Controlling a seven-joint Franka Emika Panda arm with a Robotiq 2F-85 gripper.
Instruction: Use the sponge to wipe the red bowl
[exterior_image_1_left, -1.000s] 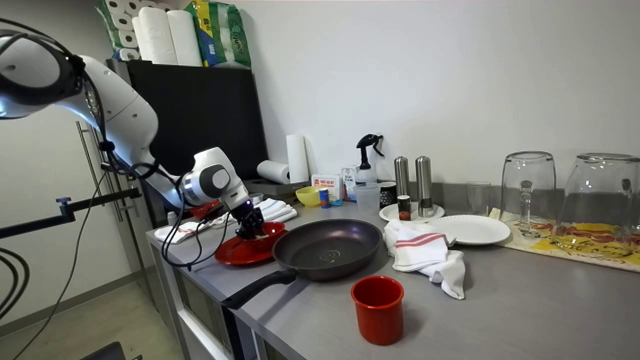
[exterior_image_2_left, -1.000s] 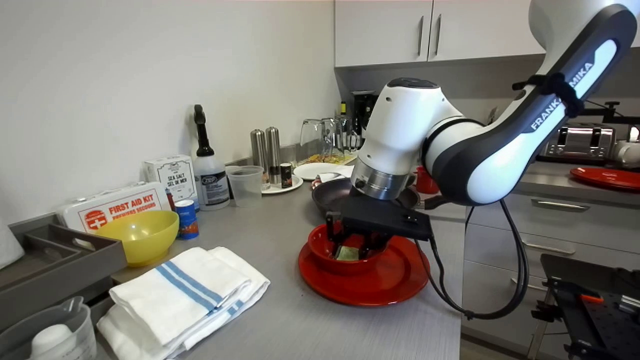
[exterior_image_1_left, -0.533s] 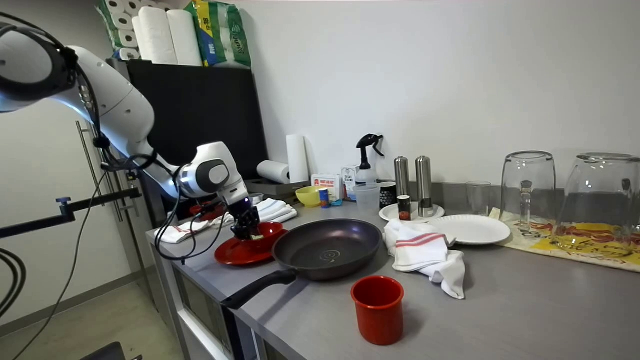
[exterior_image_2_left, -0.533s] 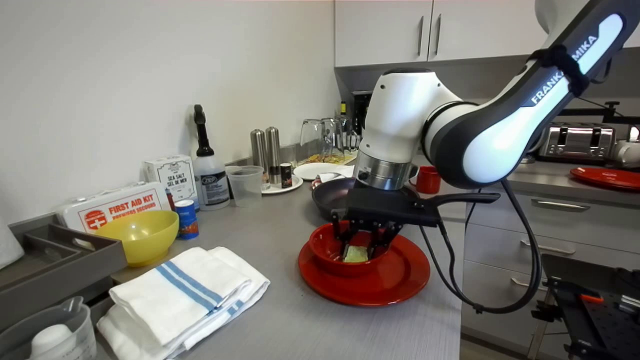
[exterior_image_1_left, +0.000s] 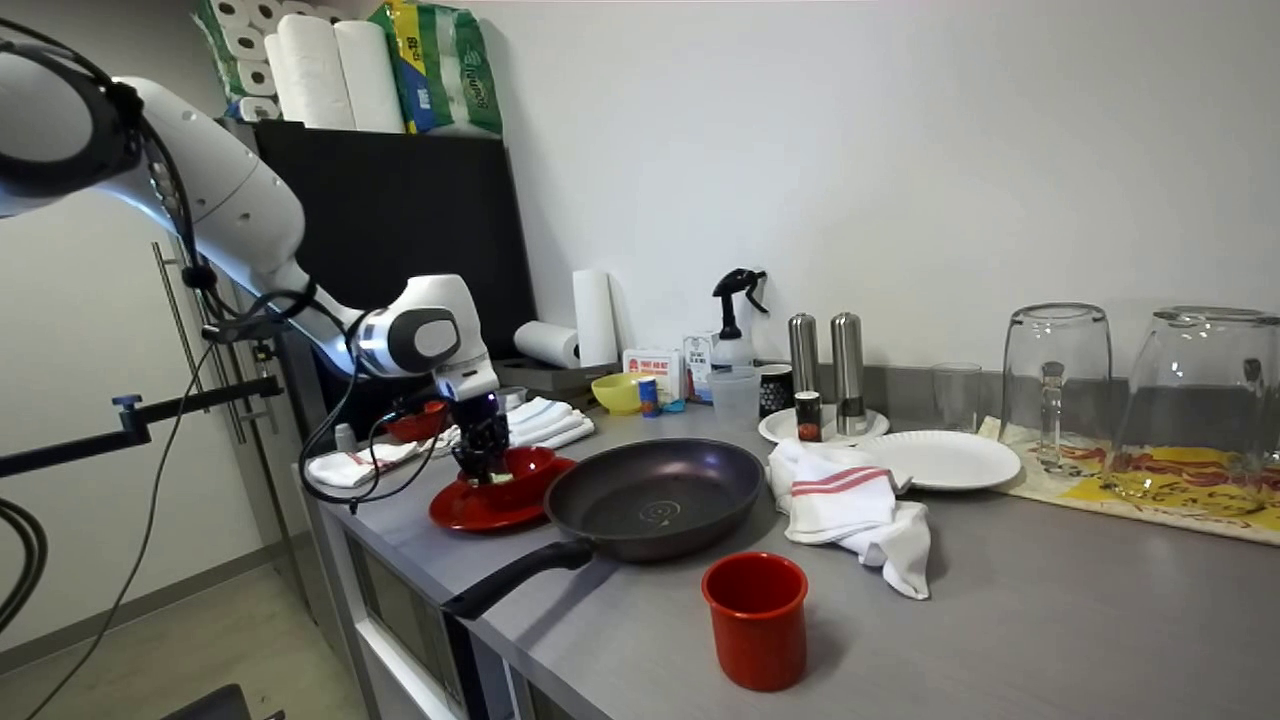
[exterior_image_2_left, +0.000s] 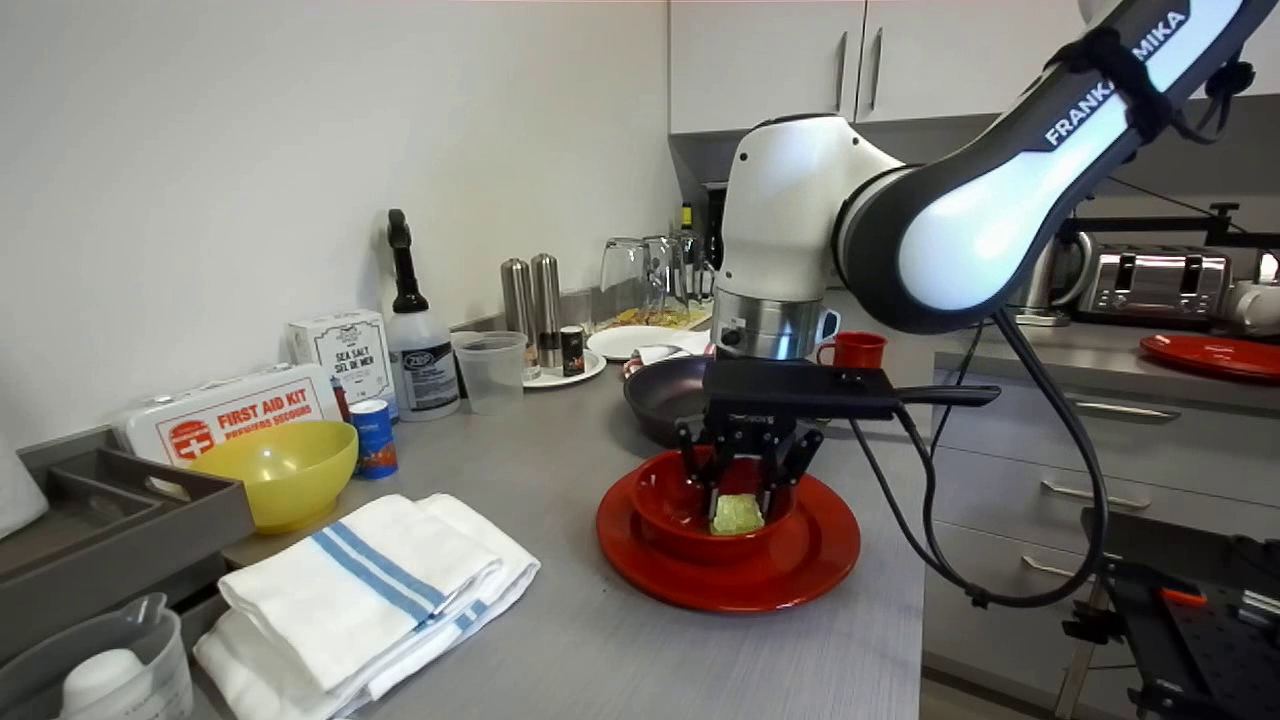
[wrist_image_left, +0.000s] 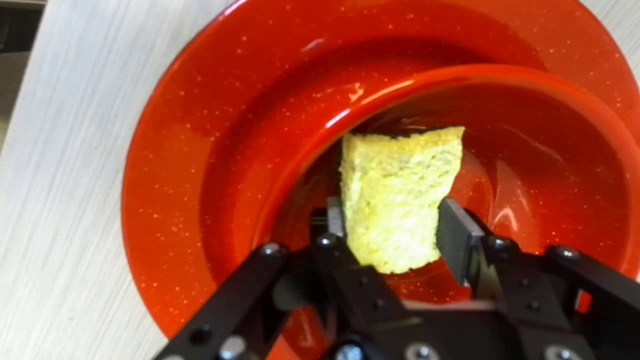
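Note:
A glossy red bowl (exterior_image_2_left: 690, 540) sits off-centre on a wider, flatter red plate (exterior_image_2_left: 740, 597). Inside the bowl is a yellow-green sponge (wrist_image_left: 400, 195), also visible in both exterior views. My gripper (wrist_image_left: 394, 212) is shut on the sponge, one pad on each side of it in the wrist view. The sponge's far end reaches beyond the pads, and its underside is hidden, so I cannot tell how firmly it presses on the bowl. From above, the gripper (exterior_image_2_left: 740, 500) points nearly straight down into the bowl.
Close beside the plate stands a black frying pan (exterior_image_1_left: 655, 500), its handle toward the counter's front edge. A red cup (exterior_image_1_left: 755, 620) is past the pan. Folded towels (exterior_image_2_left: 370, 600) and a yellow bowl (exterior_image_2_left: 280, 470) lie on the plate's other side. Cables (exterior_image_2_left: 1090, 520) hang from the arm.
In the exterior views, my gripper and the sponge have swept across the bowl's inside, and the wrist has come more upright. The bowl has slid slightly on the plate. The grip has not changed.

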